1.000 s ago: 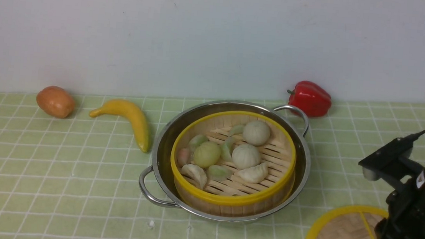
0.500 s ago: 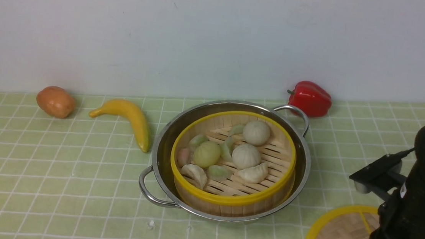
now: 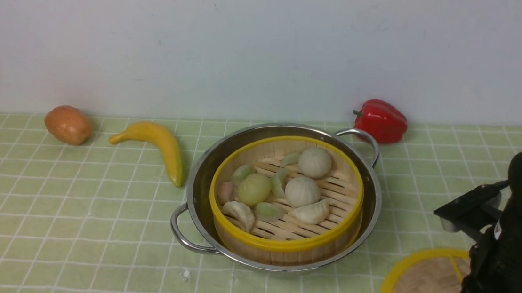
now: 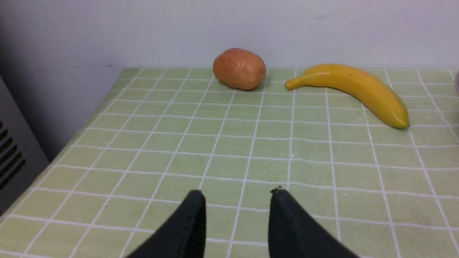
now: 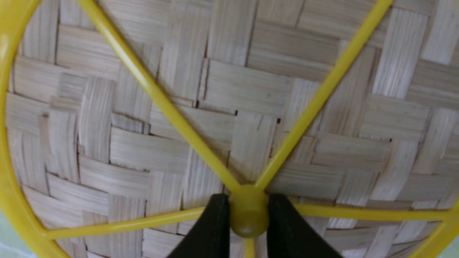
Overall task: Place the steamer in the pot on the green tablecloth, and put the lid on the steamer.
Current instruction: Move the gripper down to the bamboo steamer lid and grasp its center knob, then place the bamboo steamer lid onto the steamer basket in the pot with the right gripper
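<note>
Green tablecloth [image 3: 71,205]: one pot [image 3: 199,179], one steamer [image 3: 280,245]; right pincer [image 5: 248,205] pinching lid [image 5: 229,89]; left pincer [image 4: 236,195] spread.

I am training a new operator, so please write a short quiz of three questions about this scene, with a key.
1. True or false: the steamer sits inside the pot.
2. Which part of the lid does the right gripper clamp?
3. Fill in: the ___ lies between the potato and the pot.
Key: 1 true; 2 the knob; 3 banana.
</note>
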Robot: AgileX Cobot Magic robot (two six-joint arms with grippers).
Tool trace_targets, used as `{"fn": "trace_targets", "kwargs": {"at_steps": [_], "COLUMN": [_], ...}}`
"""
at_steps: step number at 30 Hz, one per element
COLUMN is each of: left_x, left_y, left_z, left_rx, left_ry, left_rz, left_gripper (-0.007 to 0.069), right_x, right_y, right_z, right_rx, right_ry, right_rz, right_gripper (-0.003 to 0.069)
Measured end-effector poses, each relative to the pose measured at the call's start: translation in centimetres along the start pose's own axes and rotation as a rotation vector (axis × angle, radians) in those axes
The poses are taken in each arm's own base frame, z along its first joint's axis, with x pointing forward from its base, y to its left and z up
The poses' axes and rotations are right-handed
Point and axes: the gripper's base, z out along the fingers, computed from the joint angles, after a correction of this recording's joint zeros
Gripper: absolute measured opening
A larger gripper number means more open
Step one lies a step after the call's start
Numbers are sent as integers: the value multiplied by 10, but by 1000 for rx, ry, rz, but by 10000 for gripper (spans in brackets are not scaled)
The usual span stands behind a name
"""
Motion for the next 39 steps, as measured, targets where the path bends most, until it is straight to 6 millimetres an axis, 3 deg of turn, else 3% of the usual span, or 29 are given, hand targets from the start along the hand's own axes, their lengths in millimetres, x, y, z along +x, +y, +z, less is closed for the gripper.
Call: {"fn": "trace_targets", "kwargs": {"at_steps": [2,5,6,7,8,10,14,18,19,20,25,32,39], "left_x": [0,0,0,0,0,0,0,0,0,0,0,0,0], "left_y": [0,0,0,0,0,0,0,0,0,0,0,0,0], "left_z": [0,0,0,0,0,0,0,0,0,0,0,0,0], "left_rx": [0,0,0,0,0,0,0,0,0,0,0,0,0], "left_ry": [0,0,0,0,0,0,0,0,0,0,0,0,0], "left_rz": [0,0,0,0,0,0,0,0,0,0,0,2,4], "left_gripper": [243,243,243,243,243,243,243,243,243,243,243,243,243], "right_x": [-1,-1,-1,-1,-2,-7,-26,-59,-59,-77,-115,-149,-157], "right_y": [-4,-11,-11,-11,-11,-2,28,64,66,80,101,108,109], "right_z": [-16,-61,-65,-89,-91,-126,-151,-155,-156,-152,-139,-121,-109], "right_rx": [38,105,108,111,108,60,-19,-27,-25,-16,-19,-17,-18], "right_ry": [-20,-130,-144,-226,-233,-363,-491,-545,-551,-556,-555,-543,-517], "right_rz": [8,29,30,35,34,-32,-190,-353,-358,-406,-457,-473,-478], "right_gripper": [146,146,146,146,146,146,146,146,146,146,146,146,146]}}
